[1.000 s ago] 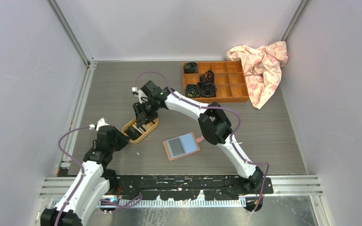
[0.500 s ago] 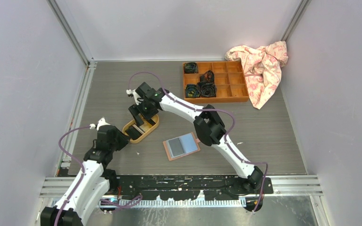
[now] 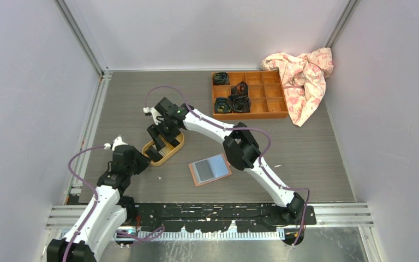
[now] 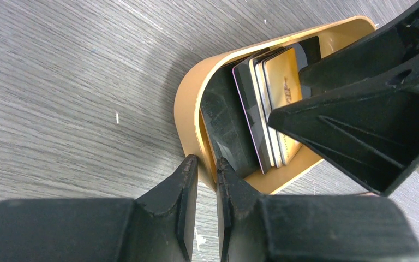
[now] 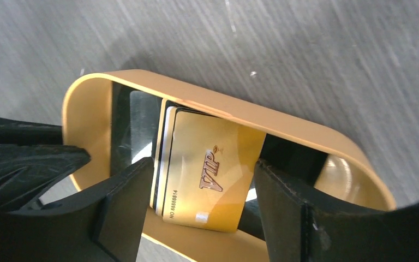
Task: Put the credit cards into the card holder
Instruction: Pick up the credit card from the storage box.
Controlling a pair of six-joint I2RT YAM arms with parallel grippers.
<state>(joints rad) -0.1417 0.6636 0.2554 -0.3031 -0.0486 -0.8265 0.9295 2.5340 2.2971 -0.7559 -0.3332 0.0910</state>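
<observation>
Grey wood-grain table (image 3: 316,155) (pale walls (image 3: 213,33))

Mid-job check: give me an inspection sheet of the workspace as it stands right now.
Surface: grey wood-grain table, a few white specks.
Job's things: credit cards stacked in the yellow tray; card holder lying open, apart from the tray.
Clutter: wooden box holding dark rolls; floral cloth bunched beside it.
Grippers: left gripper pinching one end of the tray's rim; right gripper open, astride the card stack.
Cables: purple cables looping along both arms, clear of the things.
Surroundings: plain walls, metal frame rails; nothing else seen.
</observation>
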